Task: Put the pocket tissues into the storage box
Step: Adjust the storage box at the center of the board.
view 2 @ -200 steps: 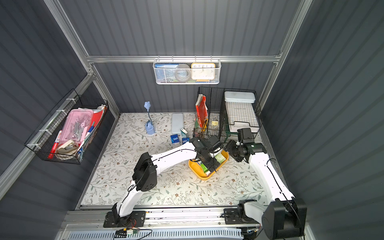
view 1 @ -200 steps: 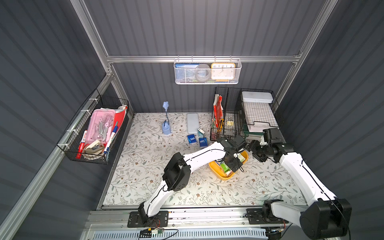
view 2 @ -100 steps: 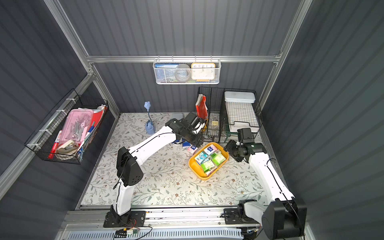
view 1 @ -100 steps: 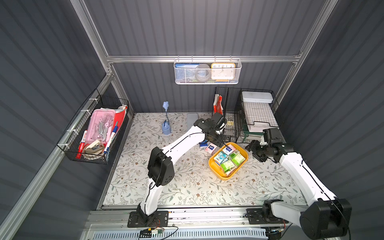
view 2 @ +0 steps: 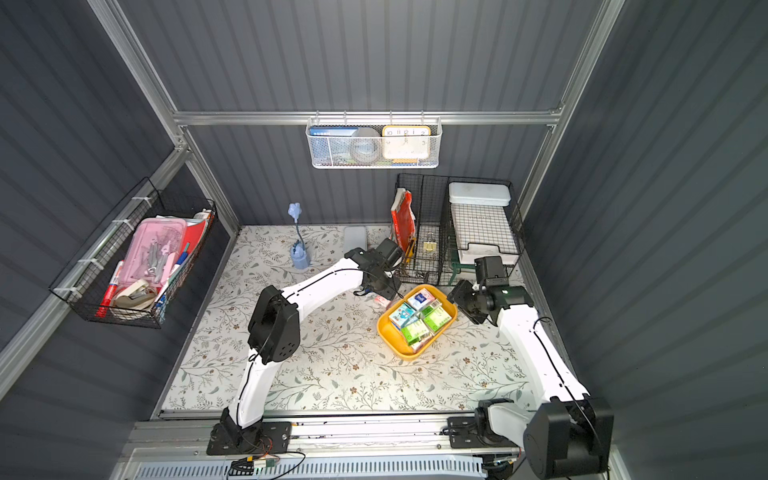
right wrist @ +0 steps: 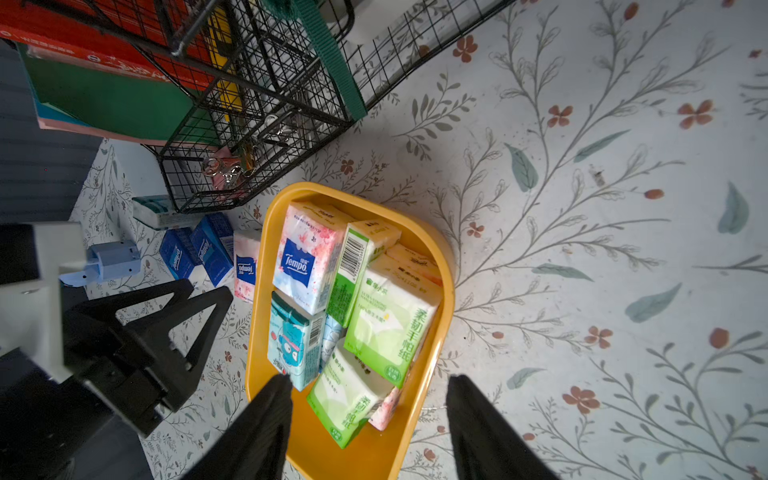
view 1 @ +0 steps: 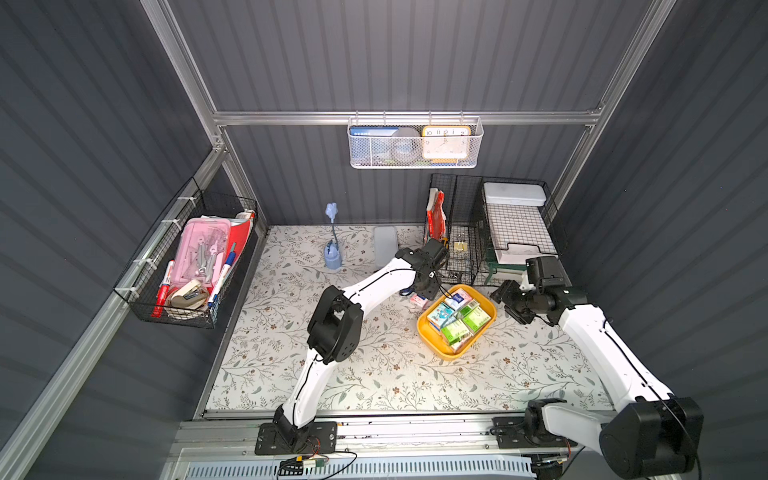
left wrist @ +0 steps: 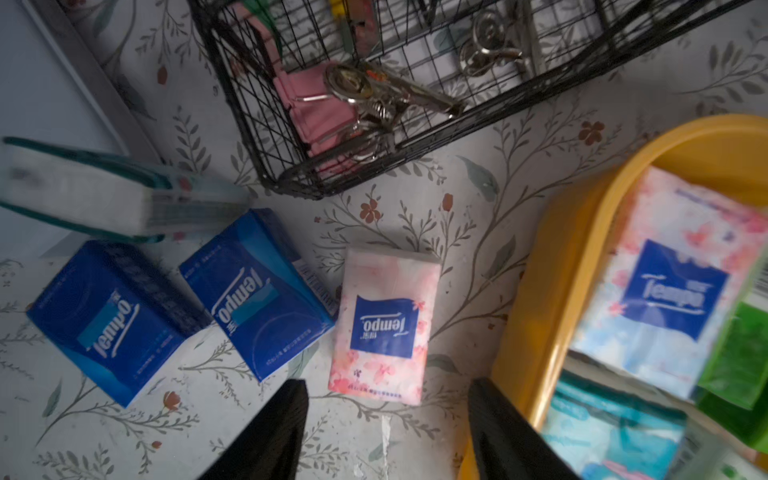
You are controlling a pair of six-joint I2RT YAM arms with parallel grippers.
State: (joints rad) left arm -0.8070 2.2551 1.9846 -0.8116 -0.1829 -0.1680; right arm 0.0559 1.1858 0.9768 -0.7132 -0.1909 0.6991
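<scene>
While the left gripper hangs low over the flowery mat, its two black fingers stand partly open with nothing between them. A pink packet of pocket tissues lies flat on the mat just in front of the fingers and does not touch them. Two dark blue packets lie beside it, and a blurry white and teal packet lies past them. These loose packets sit at about 10 o'clock from the storage box, near the black wire basket. The yellow box is at about 3 o'clock from the middle of the mat. Many pocket tissues are in it: green, light blue and pink. The right gripper hangs at about 2 o'clock from the box, partly open too, and holds nothing.
</scene>
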